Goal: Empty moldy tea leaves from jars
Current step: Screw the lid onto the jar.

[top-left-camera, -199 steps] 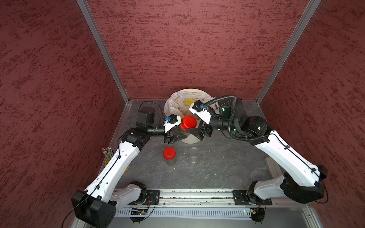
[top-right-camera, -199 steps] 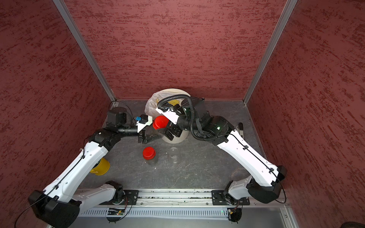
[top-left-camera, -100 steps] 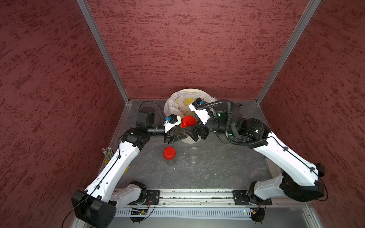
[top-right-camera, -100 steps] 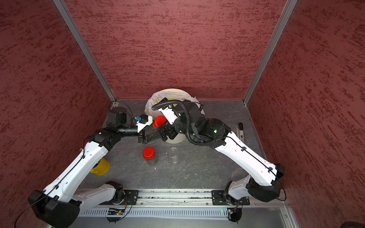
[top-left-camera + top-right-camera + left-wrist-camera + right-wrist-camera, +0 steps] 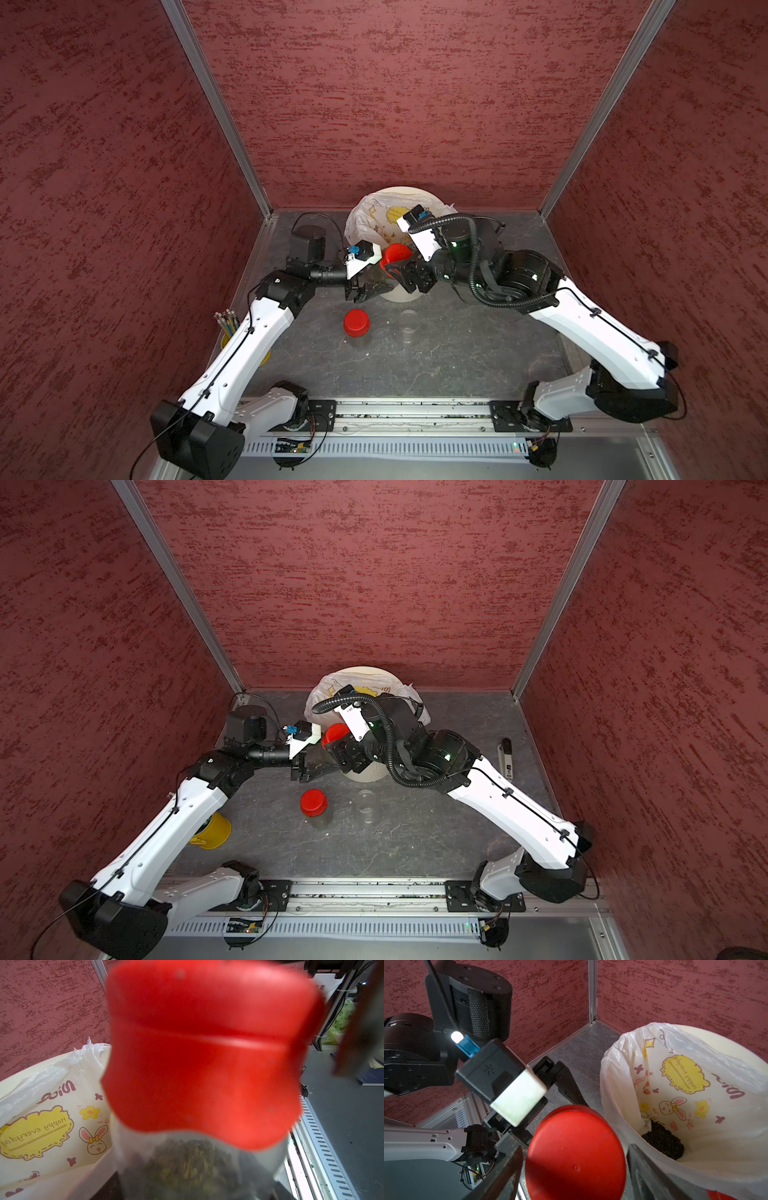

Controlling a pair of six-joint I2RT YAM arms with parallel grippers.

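My left gripper (image 5: 371, 286) is shut on a clear jar (image 5: 381, 279) with a red cap (image 5: 397, 253), holding it off the table in front of the bin (image 5: 399, 194). Olive-brown moldy tea leaves (image 5: 187, 1163) show through its wall under the cap (image 5: 207, 1053). My right gripper (image 5: 575, 1169) straddles that cap (image 5: 575, 1153), one finger (image 5: 500, 1176) on each side with narrow gaps, still open. A second capped jar (image 5: 356, 323) stands on the table. An uncapped clear jar (image 5: 408, 326) stands beside it.
The cream bin (image 5: 716, 1047) holds a white printed bag with a dark heap of leaves (image 5: 662, 1142) at the bottom. A yellow cup of pencils (image 5: 212, 831) sits by the left arm. A black-and-white tool (image 5: 506, 758) lies at the right.
My right gripper has turned at the red cap and its jaws have narrowed around it. The left gripper and its jar have stayed put.
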